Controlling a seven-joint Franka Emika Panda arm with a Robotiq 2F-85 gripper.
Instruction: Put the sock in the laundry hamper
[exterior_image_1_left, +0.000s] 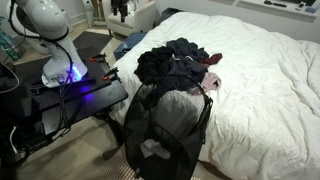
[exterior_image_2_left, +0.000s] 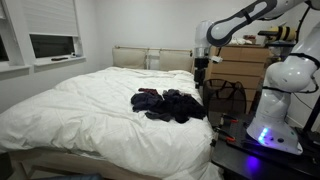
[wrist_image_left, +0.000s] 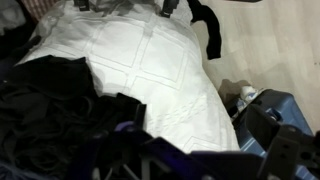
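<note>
White duvet (exterior_image_1_left: 262, 95) fills the right half of an exterior view, and a pile of dark clothes (exterior_image_1_left: 176, 60) lies on it at centre frame. At lower centre the black mesh hamper (exterior_image_1_left: 195, 135) stands against the near edge of the bed, its rim just below the pile, with pale fabric showing through the mesh. My robot's white base (exterior_image_1_left: 45, 28) sits at upper left on a black stand (exterior_image_1_left: 70, 100), with a blue light at its foot.

From the foot of the bed, an exterior view puts the arm at upper right, reaching in from the right edge. The gripper (exterior_image_2_left: 200, 72) hangs pointing down above the right side of the bed, just right of the pile and just left of the hamper, which shows right of centre beyond the mattress. A wooden dresser (exterior_image_2_left: 248, 66) stands behind it, and a window (exterior_image_2_left: 50, 45) is at upper left. At this size I cannot tell how far the jaws are parted.

In the wrist view, the fingers (wrist_image_left: 165, 8) come in along the bottom edge. A black sock (wrist_image_left: 210, 32) dangles at upper right, over the bed's edge and the pale floor (wrist_image_left: 270, 50). Dark clothes fill the lower left.
</note>
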